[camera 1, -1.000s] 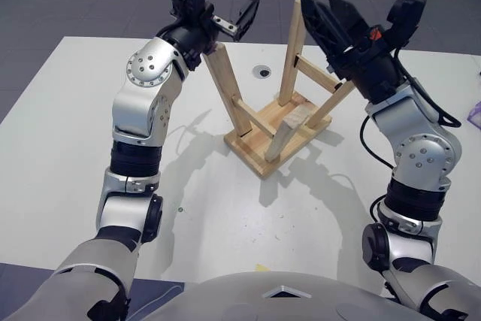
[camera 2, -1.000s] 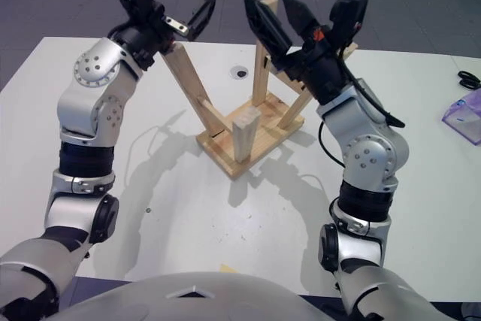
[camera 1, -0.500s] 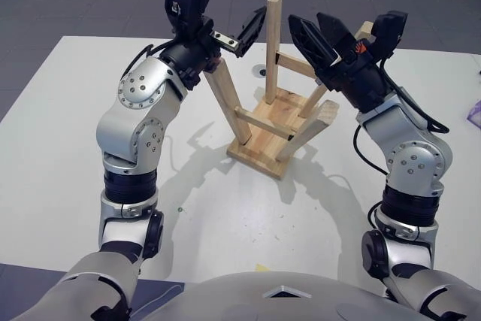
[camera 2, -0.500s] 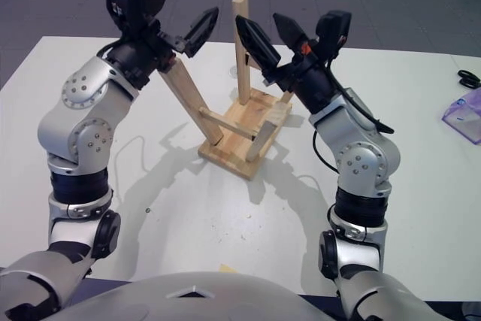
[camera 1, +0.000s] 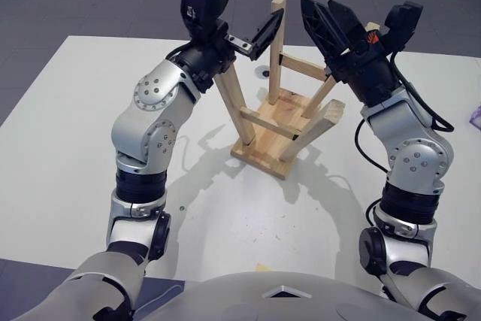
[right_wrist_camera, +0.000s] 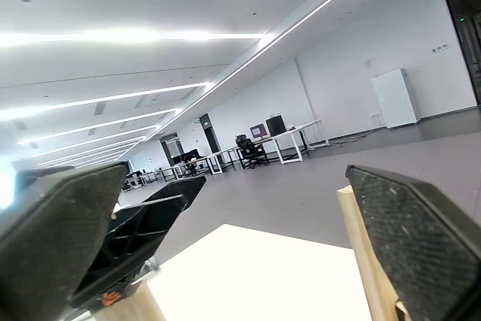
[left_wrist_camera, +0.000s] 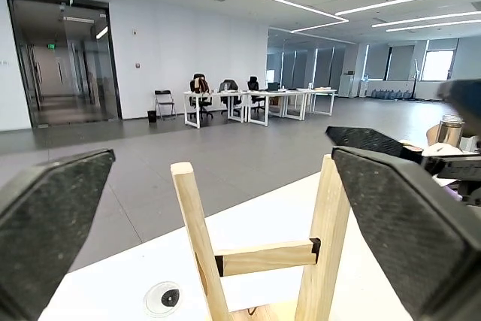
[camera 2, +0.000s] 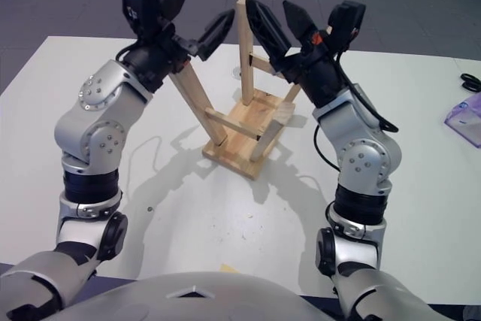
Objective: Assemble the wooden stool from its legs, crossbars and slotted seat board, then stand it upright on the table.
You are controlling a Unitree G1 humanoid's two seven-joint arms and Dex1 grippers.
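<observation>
Swinging round on the white tabletop (camera 1: 75, 110) over the last second, the stool (camera 1: 279, 127) is now presenting a different corner of its seat board (camera 1: 259, 152) to the robot, and the left arm is sitting a little farther to the right than before. The stool is resting upside down near the middle of the tabletop, seat board flat on the surface and its four legs pointing up and splaying outward, with crossbars (camera 1: 264, 121) linking them. The left gripper (camera 1: 254, 7) is hovering at the top of the near left leg (camera 1: 237, 107), its fingers (left_wrist_camera: 52, 216) spread wide and gripping nothing; whether the wrist is touching that leg's end is not clear. The right gripper (camera 1: 318, 1) is hanging beside the tall far leg (camera 1: 276, 50), above the far right leg, and its fingers (right_wrist_camera: 406, 238) are likewise parted, clasping nothing. A small round dark hole (camera 1: 263, 73) is showing in the tabletop just behind the stool.
</observation>
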